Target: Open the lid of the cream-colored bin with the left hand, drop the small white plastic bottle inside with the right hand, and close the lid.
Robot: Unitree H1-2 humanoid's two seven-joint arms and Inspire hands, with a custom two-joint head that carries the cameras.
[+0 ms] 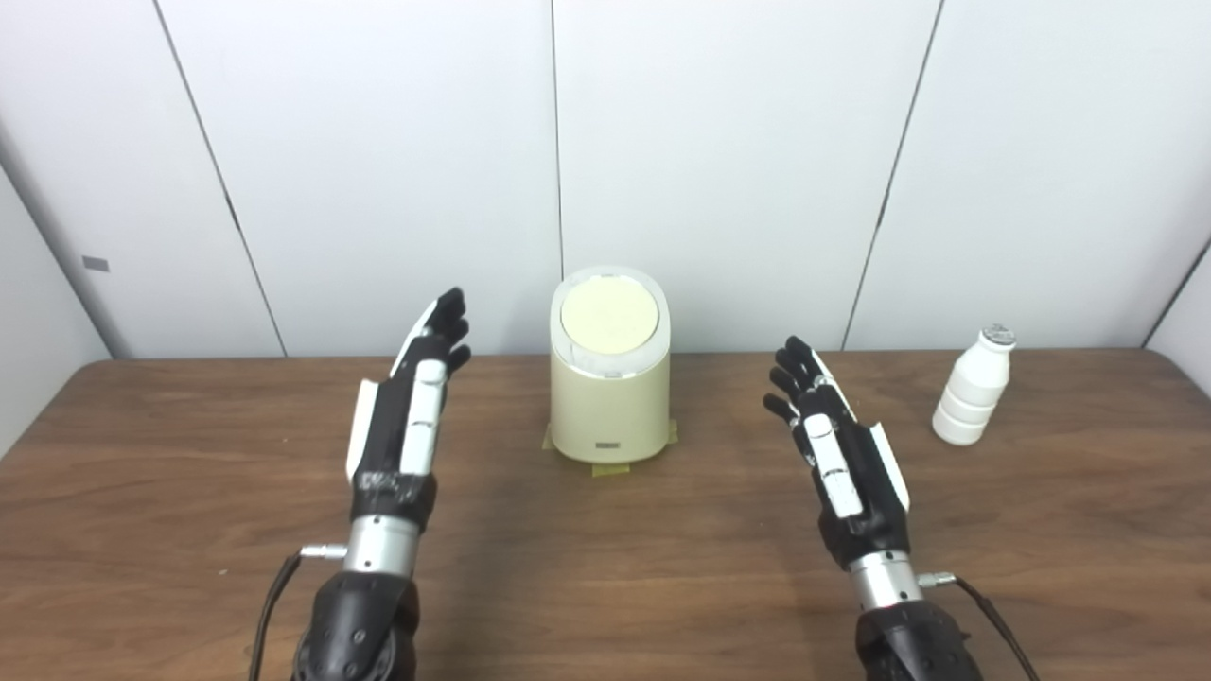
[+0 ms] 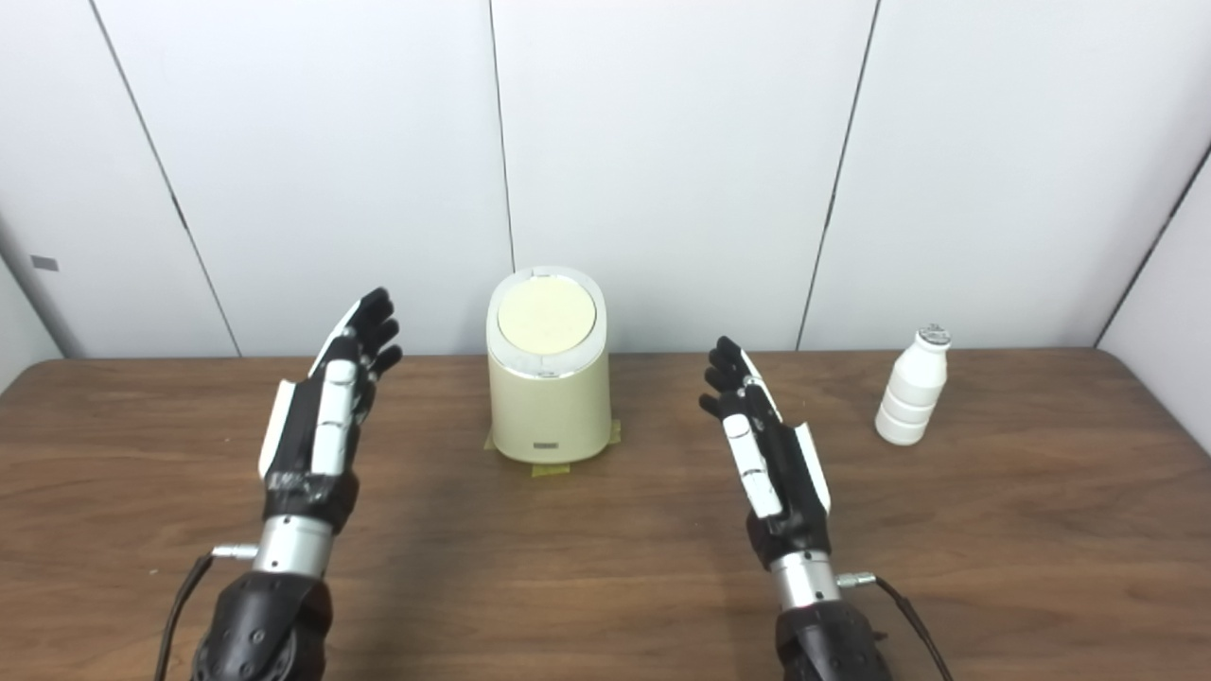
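cream bin (image 1: 610, 407) sat centre-far on table (image 1: 189, 530), lid (image 1: 609, 317) shut | white bottle (image 1: 973, 388) stood far right | left hand (image 1: 407, 416) spread wide, empty | right hand (image 1: 837, 445) spread wide, empty

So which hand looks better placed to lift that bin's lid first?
The left hand, I'd guess. It hovers open just left of the bin, whose lid is shut. The right hand, also open, sits between bin and bottle, so it suits grabbing the bottle.
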